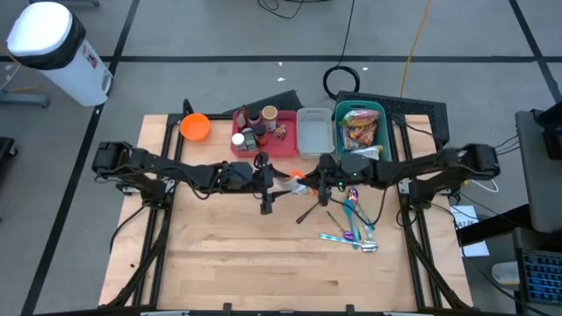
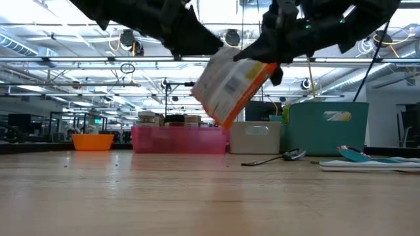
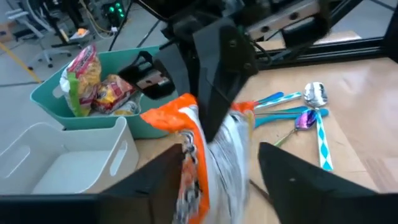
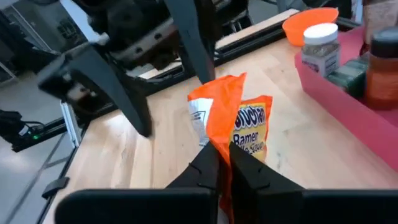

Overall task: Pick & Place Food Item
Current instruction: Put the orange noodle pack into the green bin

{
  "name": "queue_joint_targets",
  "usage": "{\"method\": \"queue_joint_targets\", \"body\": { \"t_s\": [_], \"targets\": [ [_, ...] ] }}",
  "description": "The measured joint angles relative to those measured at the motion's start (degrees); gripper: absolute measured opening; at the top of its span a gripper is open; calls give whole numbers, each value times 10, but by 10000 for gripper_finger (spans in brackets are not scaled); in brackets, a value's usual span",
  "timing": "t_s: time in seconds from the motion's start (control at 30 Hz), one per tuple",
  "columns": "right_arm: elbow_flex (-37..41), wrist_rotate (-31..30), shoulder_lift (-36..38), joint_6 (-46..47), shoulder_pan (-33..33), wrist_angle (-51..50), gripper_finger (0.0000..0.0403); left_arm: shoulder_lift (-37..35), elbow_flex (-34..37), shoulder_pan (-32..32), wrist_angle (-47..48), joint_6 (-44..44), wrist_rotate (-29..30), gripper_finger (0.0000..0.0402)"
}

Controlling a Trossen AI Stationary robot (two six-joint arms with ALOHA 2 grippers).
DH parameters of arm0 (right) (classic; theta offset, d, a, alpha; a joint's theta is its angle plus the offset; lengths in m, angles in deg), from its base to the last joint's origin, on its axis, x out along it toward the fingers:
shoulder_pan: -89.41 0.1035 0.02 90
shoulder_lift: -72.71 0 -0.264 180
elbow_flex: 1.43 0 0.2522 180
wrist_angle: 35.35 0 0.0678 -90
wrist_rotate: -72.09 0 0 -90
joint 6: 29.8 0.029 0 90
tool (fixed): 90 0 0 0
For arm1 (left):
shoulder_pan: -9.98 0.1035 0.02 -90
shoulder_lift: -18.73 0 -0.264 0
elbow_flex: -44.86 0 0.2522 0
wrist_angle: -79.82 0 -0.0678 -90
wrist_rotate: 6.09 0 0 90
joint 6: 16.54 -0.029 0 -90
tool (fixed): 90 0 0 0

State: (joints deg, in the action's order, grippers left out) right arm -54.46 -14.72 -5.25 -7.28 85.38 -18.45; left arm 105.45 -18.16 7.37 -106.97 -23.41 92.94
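The right gripper (image 4: 219, 163) is pinching the ramen packet (image 4: 239, 134) by its orange top seam, fingers closed tight on the crimped edge at lower centre of the right wrist view. In the low view the packet (image 2: 230, 84) is hanging tilted in the upper middle of the frame, well clear of the wooden table (image 2: 197, 196).

The left gripper (image 3: 214, 180) is facing it from the other side, fingers spread wide with the packet's lower body lying between them; I cannot tell whether either finger is touching the film. In the high view both grippers are meeting at centre frame, left gripper (image 1: 266, 183) and right gripper (image 1: 323, 175), with the packet (image 1: 299, 181) showing as a small orange patch between them.

Judging by its look, the packet is going to handle as light, crinkly and slippery, with brittle noodles inside. The flat sealed seam is the safest hold; squeezing the middle is risking a crushed block or a slip.

Further out, the white bin (image 1: 314, 132) is sitting just above centre, the teal bin (image 1: 382, 140) of snacks touching its right side, the pink tray (image 1: 277, 145) of jars to its left and the orange bowl (image 1: 195, 127) beyond. Loose cutlery (image 1: 351, 224) is lying lower right of centre.
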Motion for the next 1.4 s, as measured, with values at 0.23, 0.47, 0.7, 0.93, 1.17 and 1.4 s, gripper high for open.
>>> {"method": "queue_joint_targets", "body": {
  "t_s": [0.23, 0.47, 0.7, 0.93, 1.17, 1.4],
  "targets": [
    [19, -77, 97, -19, 8, -110, 2, -45, 0, -20, 2, -2, 0, 286],
    [79, -244, 209, -29, 28, -130, 1, -68, -1, -27, 2, -2, -4, 297],
    [145, -445, 311, -61, 65, -111, 1, -61, 0, -26, 40, 10, -4, 297],
    [208, -643, 374, -71, 91, -112, 1, -49, 0, -25, 52, 12, -3, 296],
    [231, -645, 388, -42, 74, -113, 1, -43, 0, -18, 55, 12, 0, 296],
    [231, -586, 389, -4, 66, -117, 1, -43, 0, -14, 54, 21, 0, 296]
  ]
}}
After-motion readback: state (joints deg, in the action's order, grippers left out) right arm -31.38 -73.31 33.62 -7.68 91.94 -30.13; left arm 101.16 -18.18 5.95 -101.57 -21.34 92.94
